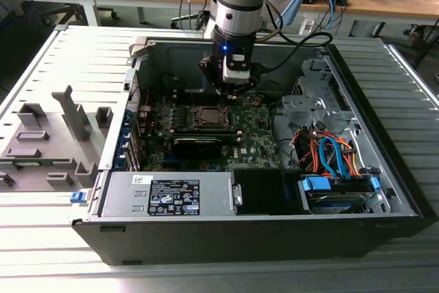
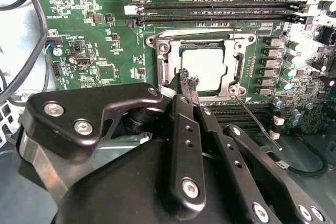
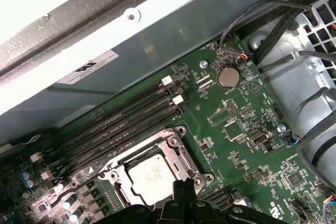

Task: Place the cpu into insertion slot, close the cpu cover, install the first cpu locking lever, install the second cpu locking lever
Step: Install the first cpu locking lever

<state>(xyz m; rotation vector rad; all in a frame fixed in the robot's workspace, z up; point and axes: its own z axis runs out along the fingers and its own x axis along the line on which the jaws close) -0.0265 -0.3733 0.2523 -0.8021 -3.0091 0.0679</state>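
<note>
The cpu [image 2: 203, 69], a pale square chip, lies flat in the insertion slot [image 2: 230, 66] on the green motherboard [image 2: 105, 30]. The cpu cover [image 2: 199, 38], a silvery frame, lies down around it, and the chip shows through its window. My gripper [image 2: 188, 80] is shut with nothing in it, and its tips sit at the cover's edge on the chip's near side. A thin wire locking lever [image 2: 257, 116] sticks out from one corner of the socket. In the first wrist view the cpu [image 3: 152, 174] and the cover [image 3: 176, 137] lie just beyond the gripper [image 3: 184, 186]. In the exterior view the gripper [image 1: 230, 90] hangs above the socket [image 1: 208, 116].
Black memory slots [image 2: 220, 3] run beside the socket. The open computer case [image 1: 384, 121] holds a black graphics card [image 1: 197, 145], a power supply [image 1: 171, 193] and orange and blue cables [image 1: 329, 156]. A grey fixture [image 1: 48, 135] stands at the exterior view's left.
</note>
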